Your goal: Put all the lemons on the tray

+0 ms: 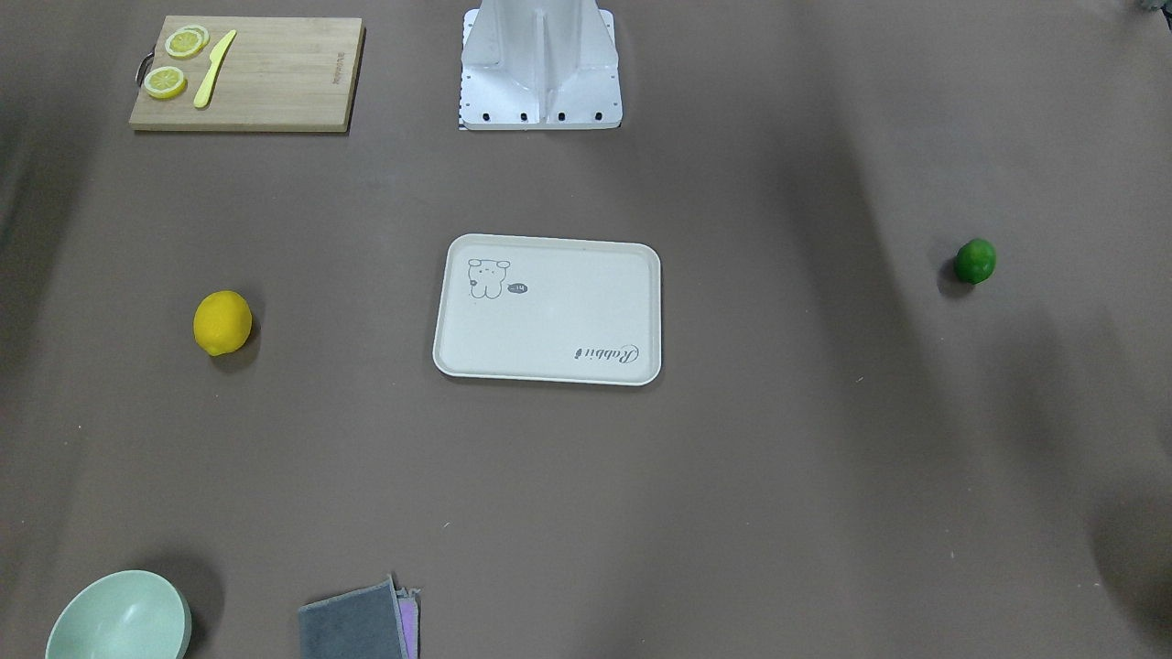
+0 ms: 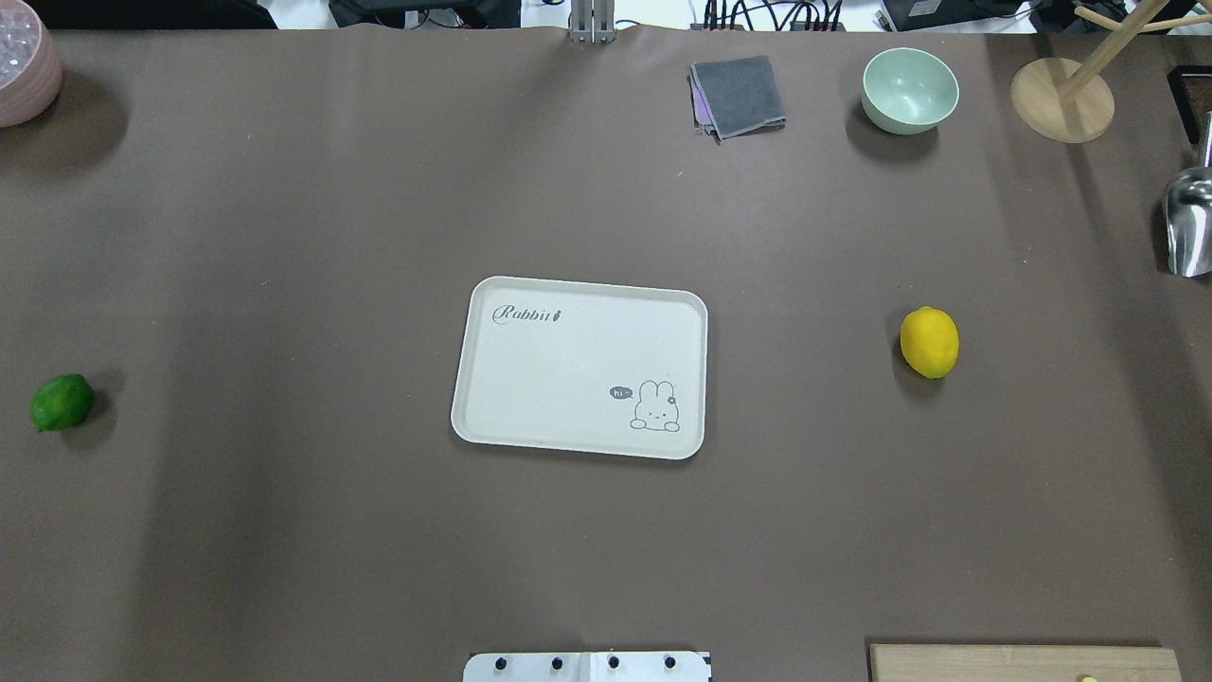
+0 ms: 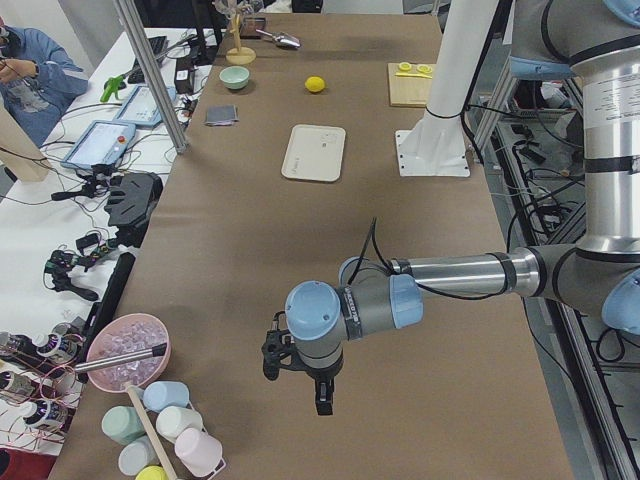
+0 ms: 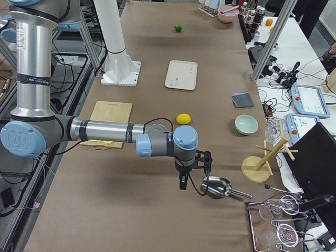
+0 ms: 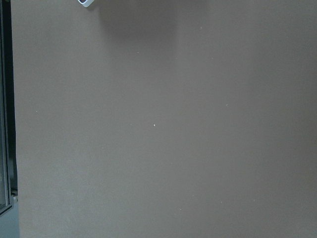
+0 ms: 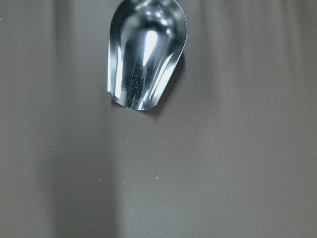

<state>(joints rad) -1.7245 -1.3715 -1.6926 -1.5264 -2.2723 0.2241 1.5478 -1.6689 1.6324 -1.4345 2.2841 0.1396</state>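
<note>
The yellow lemon lies on the brown table to the right of the tray in the overhead view. The green lemon lies far to the tray's left. The cream tray with the rabbit drawing sits at the table's middle, nothing on it. My left gripper hangs over bare table far from the green lemon. My right gripper hangs beside a metal scoop, beyond the yellow lemon. Both show only in side views, so I cannot tell whether they are open.
A wooden cutting board holds lemon slices and a yellow knife. A mint bowl, a grey cloth and a wooden stand stand at the far edge. The metal scoop lies near my right wrist. A pink bowl is far left.
</note>
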